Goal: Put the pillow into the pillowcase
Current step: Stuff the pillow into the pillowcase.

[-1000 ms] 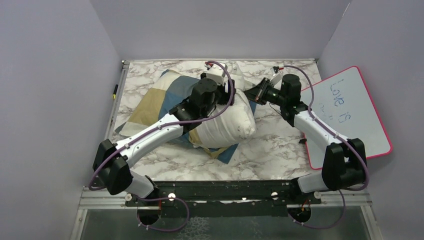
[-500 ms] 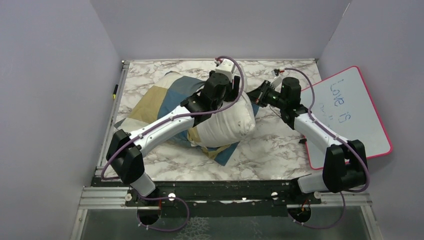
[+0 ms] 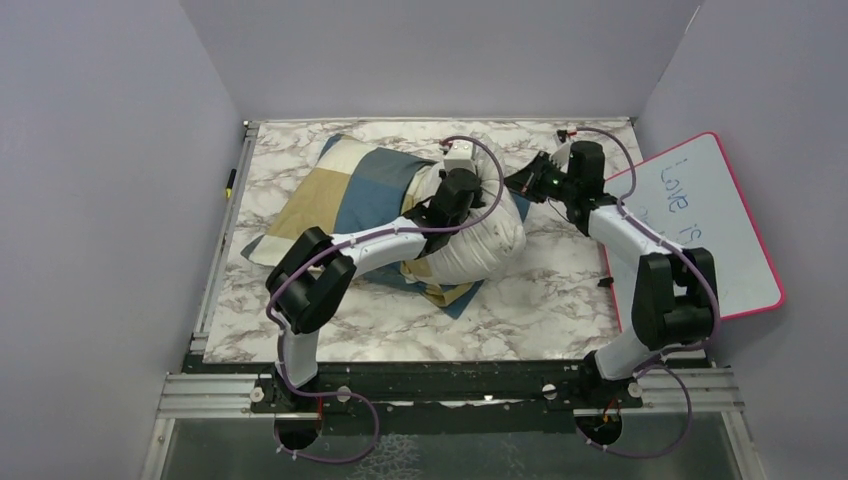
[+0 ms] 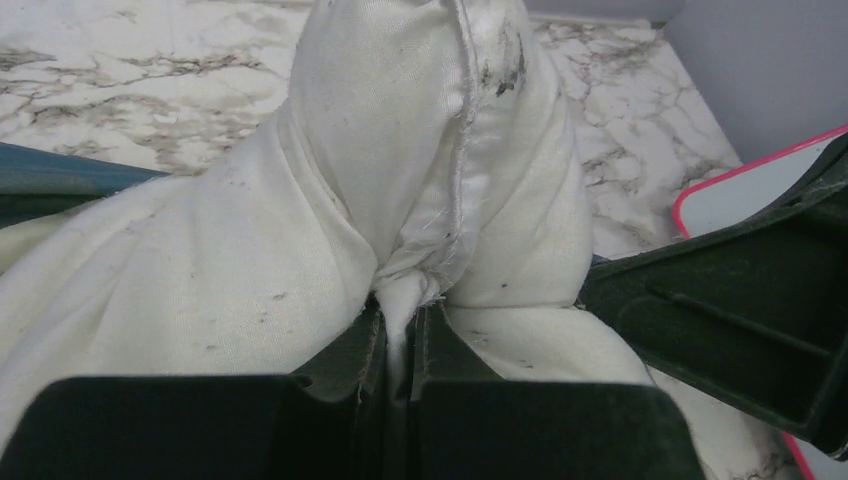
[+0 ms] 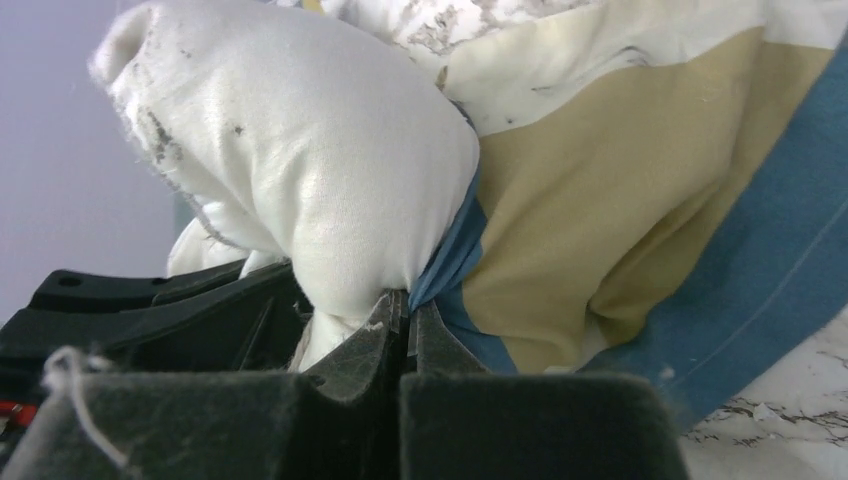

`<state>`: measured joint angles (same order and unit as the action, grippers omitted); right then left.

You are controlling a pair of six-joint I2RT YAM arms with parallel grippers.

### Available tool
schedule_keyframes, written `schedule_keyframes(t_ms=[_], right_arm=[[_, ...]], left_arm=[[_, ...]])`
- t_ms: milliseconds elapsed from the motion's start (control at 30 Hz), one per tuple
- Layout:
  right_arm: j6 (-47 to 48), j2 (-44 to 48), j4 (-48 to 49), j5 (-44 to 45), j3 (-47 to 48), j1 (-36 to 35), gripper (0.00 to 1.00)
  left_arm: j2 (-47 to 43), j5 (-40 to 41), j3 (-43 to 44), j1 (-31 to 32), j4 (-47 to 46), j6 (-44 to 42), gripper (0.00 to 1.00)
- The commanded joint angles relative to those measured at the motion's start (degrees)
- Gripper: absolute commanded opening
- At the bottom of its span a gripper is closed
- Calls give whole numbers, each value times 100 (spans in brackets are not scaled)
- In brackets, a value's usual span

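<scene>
The only writing we could read was on the single pink-rimmed whiteboard (image 3: pixel 715 225) at the right of the marble table (image 3: pixel 540 300): "Love is" in blue marker, with the fainter marks below it too small to make out; we found no brand or label anywhere. We counted one pillow (image 3: pixel 475 245), one pillowcase (image 3: pixel 340 195) and two arms. The pillow lay at the middle of the table, its off-white right end bare, while the blue, tan and cream blocks of the pillowcase covered its left part and showed beneath its near edge. The left hand (image 4: pixel 400 325) was clenched on a pinch of the pillow's speckled fabric near a seamed corner; the right hand (image 5: pixel 408 312) was clenched on the pillowcase's blue edge, just beside the bulging white corner.
</scene>
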<state>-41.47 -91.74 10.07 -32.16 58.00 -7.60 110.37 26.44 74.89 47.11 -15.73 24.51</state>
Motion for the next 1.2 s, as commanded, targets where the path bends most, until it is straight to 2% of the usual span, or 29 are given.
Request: schedule_keyframes(t_ms=[0, 100, 167, 233, 367, 433, 533, 667, 833, 867, 967, 1000, 1167], right_arm=[[67, 1720, 1817, -374, 508, 150, 0], [288, 1889, 1720, 177, 653, 197, 0], [261, 1808, 1608, 625, 825, 299, 0], [91, 1507, 1527, 706, 1129, 498, 0], [-326, 701, 1512, 357, 1703, 720, 0], [-554, 483, 1498, 86, 1917, 724, 0], [-627, 419, 1487, -295, 2182, 726, 0], [-747, 613, 1809, -1283, 2172, 725, 0], [358, 946, 771, -869, 1351, -65, 0], [322, 909, 868, -798, 1064, -119, 0], [273, 880, 1092, -305, 293, -151, 0], [287, 864, 1105, -189, 146, -160, 0], [279, 860, 1190, 110, -295, -173, 0]], left_arm=[[1047, 146, -729, -304, 2017, -103, 0], [1189, 136, -744, -308, 2155, -193, 0], [1054, 125, -1001, -299, 2048, -351, 0], [772, 19, -1370, -288, 1741, -719, 0], [381, 49, -1703, -224, 1386, -1691, 0], [398, 272, -1646, -203, 1496, -1979, 0], [521, 391, -1547, -234, 1547, -2244, 0], [816, 393, -1122, -258, 1683, -2424, 0], [694, 105, -354, -218, 1945, -2403, 1], [526, -105, -167, -204, 2085, -2179, 9], [-197, -838, 267, -202, 2467, -1584, 48], [-472, -1147, 335, -207, 2502, -1416, 56], [-1663, -2001, 333, -412, 2143, -28, 74]])
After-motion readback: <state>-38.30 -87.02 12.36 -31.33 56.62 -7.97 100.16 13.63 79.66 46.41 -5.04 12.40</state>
